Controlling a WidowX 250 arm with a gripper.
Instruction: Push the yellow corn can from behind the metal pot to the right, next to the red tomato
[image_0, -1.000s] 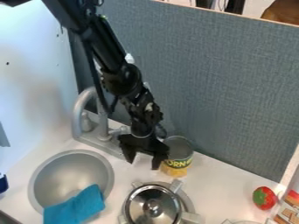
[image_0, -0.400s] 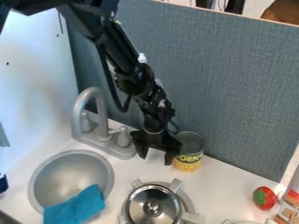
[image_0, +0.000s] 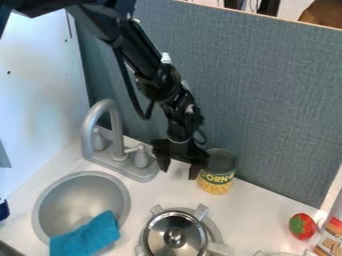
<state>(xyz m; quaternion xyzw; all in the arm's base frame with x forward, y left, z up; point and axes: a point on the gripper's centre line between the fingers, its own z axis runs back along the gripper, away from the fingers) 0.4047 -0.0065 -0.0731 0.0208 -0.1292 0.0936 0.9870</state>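
Beside the corn can (image_0: 216, 184), the gripper (image_0: 178, 173) is hanging over the worktop (image_0: 257, 215), its fingers standing apart and pointing down, with nothing showing between them. The can is standing upright, with the faucet (image_0: 115, 135) rising beyond the gripper from it and the lidded pot (image_0: 175, 237) sitting nearby. The step in hand seems to be pushing the can to the right; grasping it would be calling for straddling its wall without tipping it.

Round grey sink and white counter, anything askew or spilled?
Only the blue cloth looks slightly off, draped across the rim of the round grey sink. The metal can with a yellow label stands upright near the black tool; no spill shows.
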